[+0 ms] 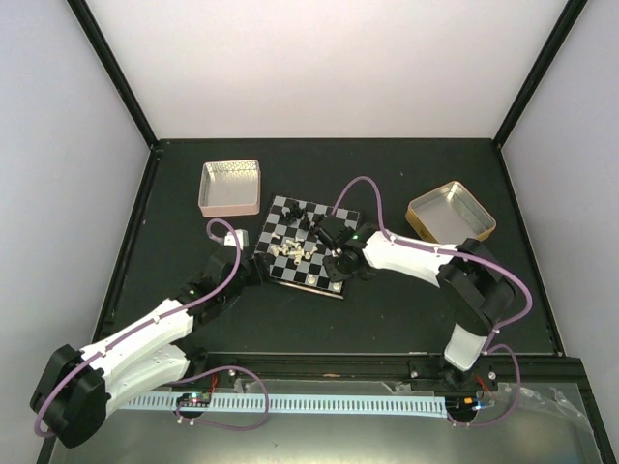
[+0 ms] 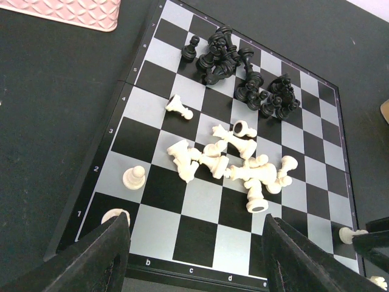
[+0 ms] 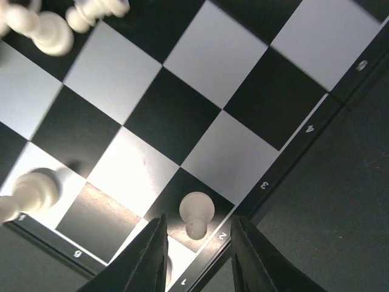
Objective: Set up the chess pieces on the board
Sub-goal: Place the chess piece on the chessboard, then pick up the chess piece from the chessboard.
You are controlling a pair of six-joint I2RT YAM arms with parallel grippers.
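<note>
My right fingers stand apart at the board's near right corner. A white pawn stands upright between their tips, gripped by neither. My left fingers gape empty at the near left edge. The other chess pieces lie heaped mid-board.

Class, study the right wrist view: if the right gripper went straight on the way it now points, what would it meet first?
Probably the white pawn, upright between the open fingers of the right gripper, near the edge of the board; depth is unclear, so its square might come first.
</note>
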